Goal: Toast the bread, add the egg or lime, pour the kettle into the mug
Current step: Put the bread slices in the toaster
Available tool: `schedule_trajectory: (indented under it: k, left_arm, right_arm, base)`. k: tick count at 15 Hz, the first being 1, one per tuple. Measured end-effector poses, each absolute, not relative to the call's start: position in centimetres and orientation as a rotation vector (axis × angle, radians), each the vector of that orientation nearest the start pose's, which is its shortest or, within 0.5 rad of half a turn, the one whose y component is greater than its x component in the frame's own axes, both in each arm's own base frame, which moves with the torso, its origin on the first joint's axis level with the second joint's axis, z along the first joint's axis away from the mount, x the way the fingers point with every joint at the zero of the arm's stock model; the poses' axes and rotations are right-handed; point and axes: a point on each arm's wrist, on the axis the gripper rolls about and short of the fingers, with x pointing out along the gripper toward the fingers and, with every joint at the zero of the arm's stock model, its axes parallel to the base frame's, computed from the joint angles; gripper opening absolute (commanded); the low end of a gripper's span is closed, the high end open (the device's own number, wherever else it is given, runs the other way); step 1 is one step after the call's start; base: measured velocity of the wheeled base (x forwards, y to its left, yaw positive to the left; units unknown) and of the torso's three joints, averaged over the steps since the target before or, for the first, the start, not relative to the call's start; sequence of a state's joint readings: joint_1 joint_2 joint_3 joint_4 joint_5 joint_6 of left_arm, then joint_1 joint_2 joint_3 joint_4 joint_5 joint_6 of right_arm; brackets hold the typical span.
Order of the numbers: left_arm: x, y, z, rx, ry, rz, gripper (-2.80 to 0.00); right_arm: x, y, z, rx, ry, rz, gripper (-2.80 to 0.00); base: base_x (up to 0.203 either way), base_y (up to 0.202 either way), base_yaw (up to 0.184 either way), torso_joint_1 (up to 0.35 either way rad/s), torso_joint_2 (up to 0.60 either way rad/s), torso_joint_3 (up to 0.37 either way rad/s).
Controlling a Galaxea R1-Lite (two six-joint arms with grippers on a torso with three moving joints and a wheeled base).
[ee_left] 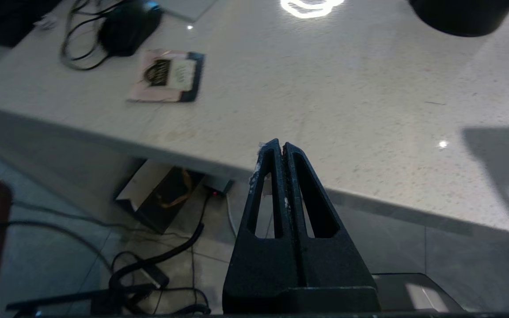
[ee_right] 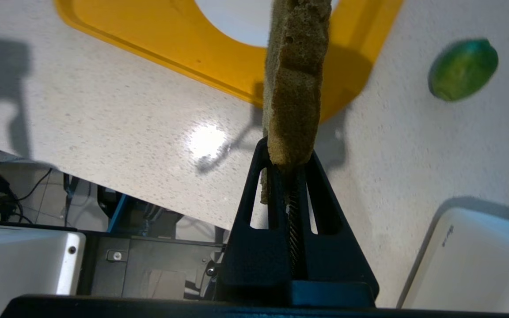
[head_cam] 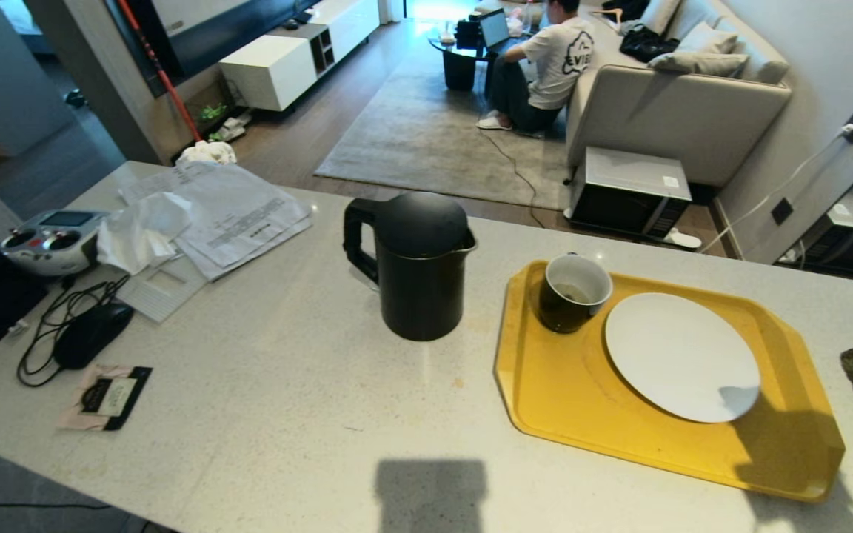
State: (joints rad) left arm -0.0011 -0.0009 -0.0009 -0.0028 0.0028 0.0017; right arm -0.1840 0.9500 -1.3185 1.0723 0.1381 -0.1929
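- Left gripper (ee_left: 279,148) is hanging pressed together, empty, off the counter (head_cam: 286,385) edge.
- Kettle (head_cam: 415,266) is standing left of the tray (head_cam: 560,385), which is bearing mug (head_cam: 573,292) and plate (head_cam: 682,355).
- Right gripper (ee_right: 287,163) is pinching the bread (ee_right: 296,75) on edge above the counter; lime (ee_right: 463,69) is lying nearby.

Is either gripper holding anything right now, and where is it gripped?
The right gripper holds the bread edge-on by its near end. The left gripper is shut, empty.

This is a home: a pale speckled stone counter (head_cam: 263,414) fills the foreground, while a beige fabric sofa (head_cam: 682,104), grey rug (head_cam: 434,141) and low white cabinet (head_cam: 278,66) occupy the upper frame.
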Motion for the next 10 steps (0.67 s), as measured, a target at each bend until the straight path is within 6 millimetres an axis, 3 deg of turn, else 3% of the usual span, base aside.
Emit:
schedule_trajectory:
  k: [4, 10]
  left_arm:
    - [-2.29, 0.01, 7.59, 0.002, -0.004, 0.001, -2.80]
    - [-2.29, 0.01, 7.60, 0.002, -0.004, 0.001, -2.80]
  right_arm:
    - [3.89, -0.42, 31.18, -0.073, 0.694, 0.020, -2.80]
    - [3.72, -0.44, 31.07, -0.075, 0.699, -0.003, -2.80]
  base:
    - [-0.006, -0.005, 0.126, 0.041, -0.12, -0.038]
    - [0.000, 0.000, 0.000, 0.000, 0.00, 0.000]
